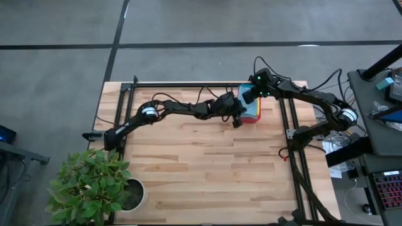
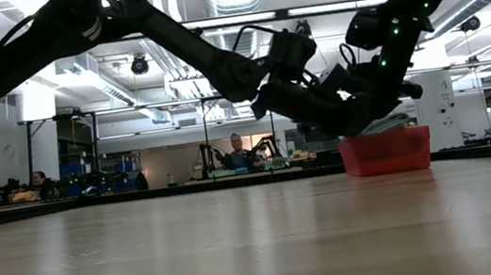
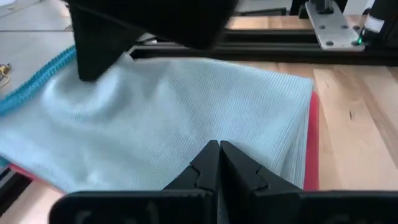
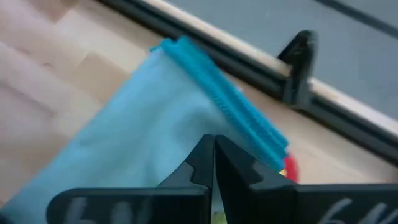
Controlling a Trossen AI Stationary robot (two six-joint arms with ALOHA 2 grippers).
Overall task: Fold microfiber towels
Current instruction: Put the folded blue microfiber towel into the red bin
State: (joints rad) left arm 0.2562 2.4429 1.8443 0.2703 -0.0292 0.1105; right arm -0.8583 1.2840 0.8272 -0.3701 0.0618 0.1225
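Both our arms are in at the far right corner of the table [image 1: 207, 157], meeting over the red tray [image 2: 386, 152]. Our left gripper [image 3: 217, 149] sits with its two fingers pressed together, nothing between them, hovering right above the light blue towel [image 3: 186, 99] that lies across the top of the tray. From that gripper the cloth spreads out ahead and to both sides, its smooth face just beneath the fingertips, with a strip of the tray's red edge showing past the towel's near border.

Our right gripper [image 4: 213, 146] is also closed, fingers together, empty as far as we can tell. It comes at the same towel [image 4: 155, 118] from the opposite side, and directly ahead of its tips runs the towel's thicker ribbed hem [image 4: 224, 99], a brighter blue ridge lying slantwise across its line of approach.

In the high view the left gripper [image 1: 237, 119] is at the tray's near side, the right gripper [image 1: 249, 95] over its far side, so they bracket the towel. Neither looks clearly nearer. We judge the hem's long axis is what counts: the right would have to open and take it crosswise, the left the opposite edge. Other towels beneath we can't make out.
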